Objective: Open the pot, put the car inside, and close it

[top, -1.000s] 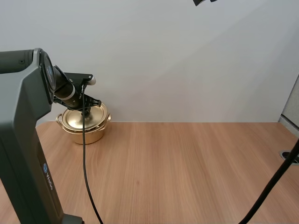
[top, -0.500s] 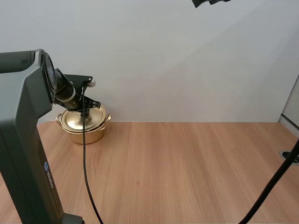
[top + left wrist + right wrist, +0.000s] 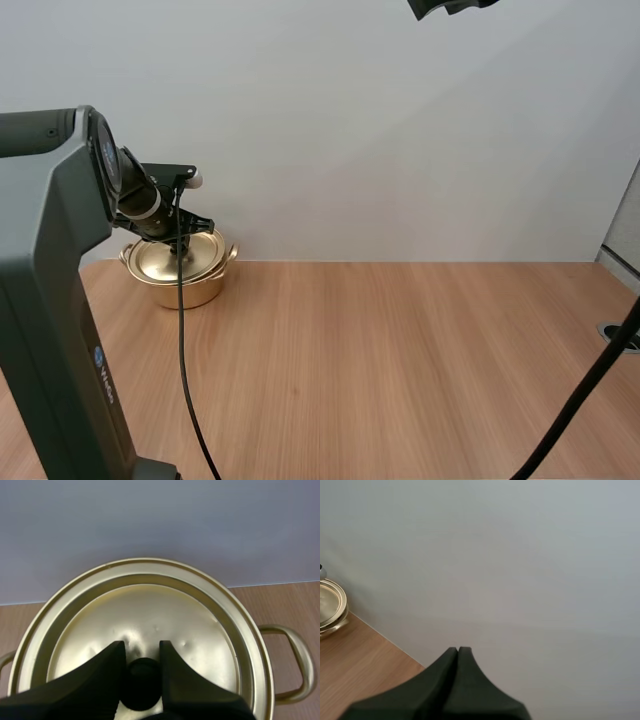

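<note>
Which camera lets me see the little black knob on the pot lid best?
The left wrist view: the knob sits close up on the lid, pinched by the left gripper. In the high view the pot is far off and the left gripper covers the knob. The right wrist view catches the pot's edge.

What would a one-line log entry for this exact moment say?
step: closing pot | left gripper: pinching lid knob | lid: on golden pot | right gripper: shut, empty
</note>
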`<state>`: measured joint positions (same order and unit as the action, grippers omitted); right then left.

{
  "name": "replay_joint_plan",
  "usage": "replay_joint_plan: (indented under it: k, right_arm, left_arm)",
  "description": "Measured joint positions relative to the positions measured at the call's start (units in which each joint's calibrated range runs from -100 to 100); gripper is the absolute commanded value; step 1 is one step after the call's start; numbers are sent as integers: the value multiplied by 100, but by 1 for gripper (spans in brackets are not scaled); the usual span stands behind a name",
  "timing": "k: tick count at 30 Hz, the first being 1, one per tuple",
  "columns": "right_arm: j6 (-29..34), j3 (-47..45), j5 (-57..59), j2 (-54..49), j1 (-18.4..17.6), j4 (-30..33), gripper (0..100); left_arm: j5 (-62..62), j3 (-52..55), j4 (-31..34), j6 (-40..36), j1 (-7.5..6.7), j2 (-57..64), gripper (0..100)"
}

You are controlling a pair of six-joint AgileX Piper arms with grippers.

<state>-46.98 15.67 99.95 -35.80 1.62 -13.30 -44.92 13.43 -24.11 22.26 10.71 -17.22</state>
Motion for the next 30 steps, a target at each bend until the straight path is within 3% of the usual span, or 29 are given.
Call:
replay_joint_plan:
  k: [3, 7, 8, 26, 27, 28, 30]
  right_arm:
    - [0, 0, 0, 0, 0, 0, 0]
    - [-30, 0, 0, 0, 0, 0, 0]
    - [-30, 0, 0, 0, 0, 0, 0]
    - [-31, 0, 0, 0, 0, 81, 0]
    - [-31, 0, 0, 0, 0, 81, 0]
    - [-31, 0, -86, 0, 0, 81, 0]
    - [-31, -59, -345, 0, 0, 81, 0]
  left_arm:
    - [0, 0, 0, -36, 0, 0, 41]
    - [-5, 0, 0, -36, 0, 0, 94]
    - [-5, 0, 0, -36, 0, 0, 100]
    - [398, 0, -318, -547, 0, 1382, 100]
    - [539, 14, -440, -582, 0, 1586, 100]
    - [734, 14, -1090, -393, -10, 2568, 100]
    - [284, 14, -1585, -78, -10, 3170, 100]
